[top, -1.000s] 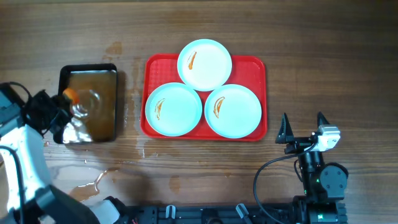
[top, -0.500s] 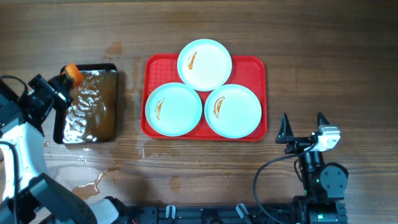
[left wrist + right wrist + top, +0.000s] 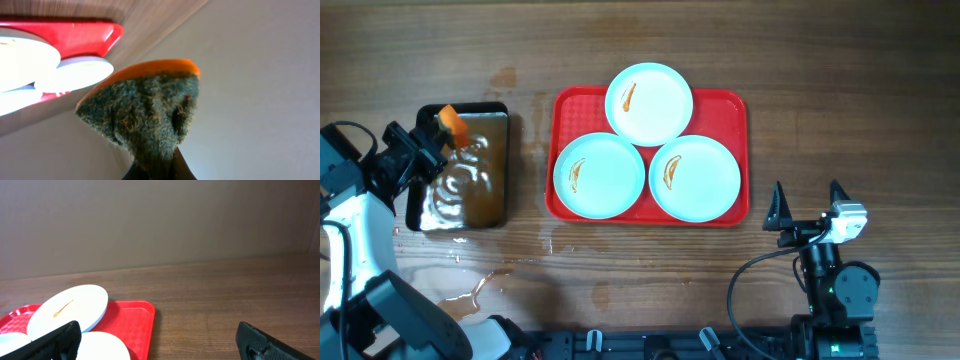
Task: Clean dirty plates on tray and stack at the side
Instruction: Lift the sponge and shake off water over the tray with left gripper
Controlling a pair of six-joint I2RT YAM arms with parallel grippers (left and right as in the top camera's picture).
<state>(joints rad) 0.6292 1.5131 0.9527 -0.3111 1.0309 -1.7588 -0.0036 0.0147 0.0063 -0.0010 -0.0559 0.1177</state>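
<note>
left gripper (image 3: 432,138) is clamped on an orange sponge (image 3: 446,120) over the back left corner of the dark pan (image 3: 492,195), which holds brown water. left wrist view shows the sponge's green scrub side. the pan is left of the red tray (image 3: 728,110). three plates (image 3: 649,104) lie on the tray, one at the back and two in front, packed close, each with an orange smear. right gripper (image 3: 807,192) sits right of the tray, fingers wide apart, holding nothing. a puddle (image 3: 470,288) lies on the table by the pan.
</note>
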